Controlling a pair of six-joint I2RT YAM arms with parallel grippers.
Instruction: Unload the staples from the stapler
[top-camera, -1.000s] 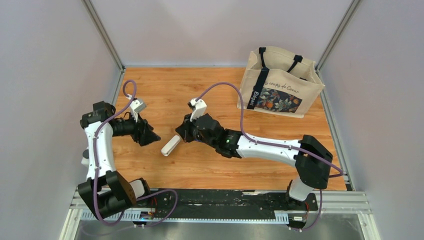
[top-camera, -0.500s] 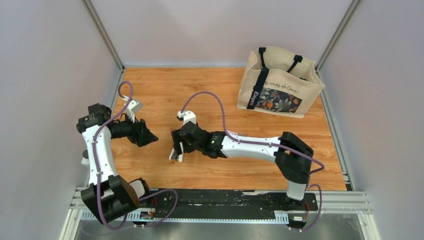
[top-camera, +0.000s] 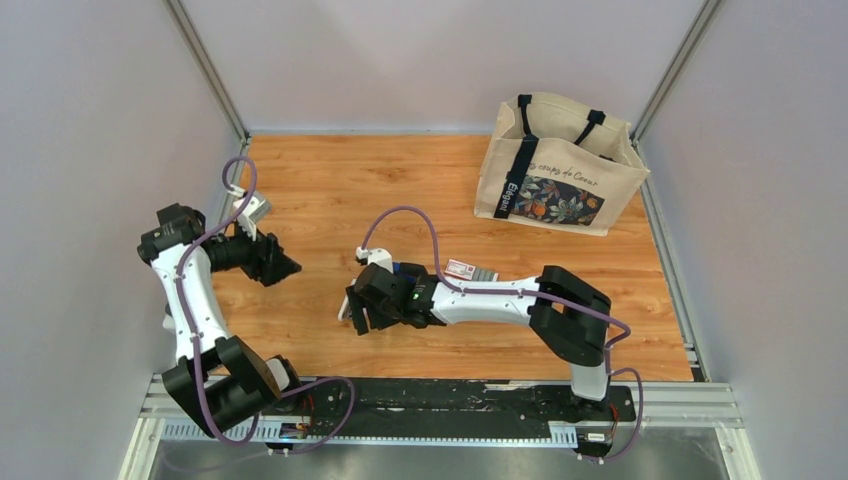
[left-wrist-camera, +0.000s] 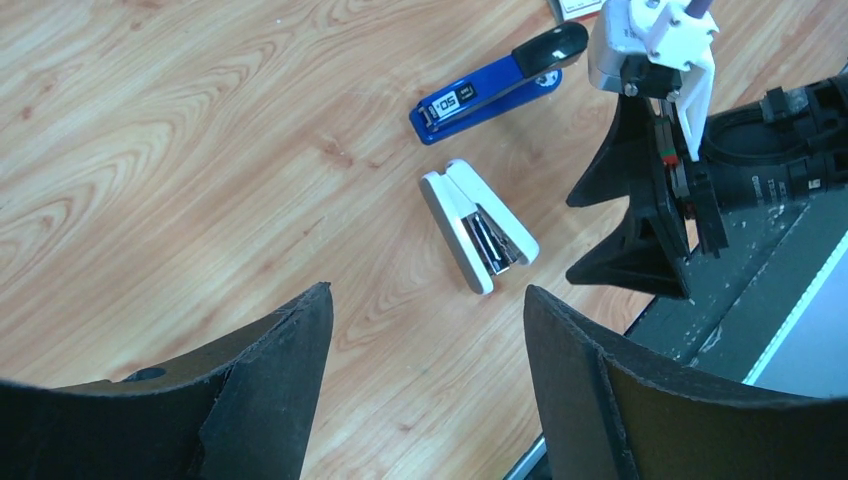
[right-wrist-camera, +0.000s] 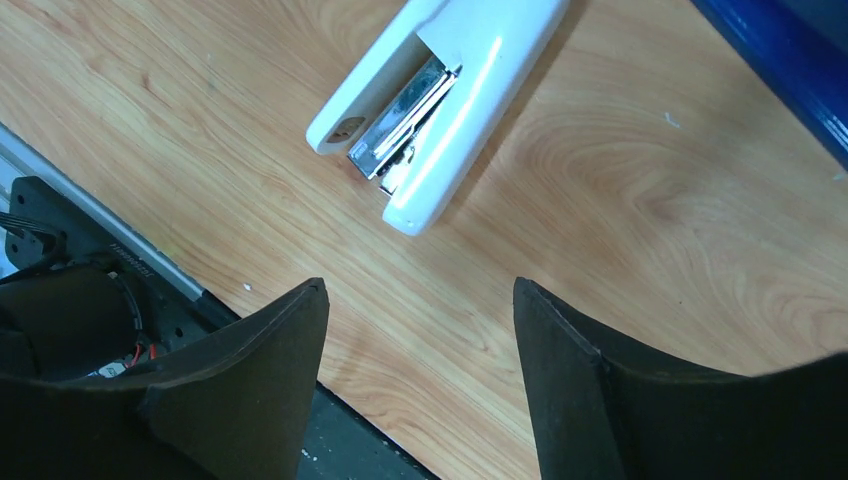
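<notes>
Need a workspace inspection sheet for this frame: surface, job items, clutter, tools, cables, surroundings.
Surface: wood-grain tabletop, intact.
Job's things: small white oblong stapler hinged open, metal showing, lies free, ungripped.
Clutter: slim dark-blue stapler beside it; small white-and-red box by the right arm; beige floral canvas tote bag upright, far right.
Grippers: left tool open, empty; right tool open, empty, near the white stapler.
Cables: purple cables looped above both arms.
Surroundings: grey enclosure walls; nothing else seen.

Blue stapler near white stapler
</notes>
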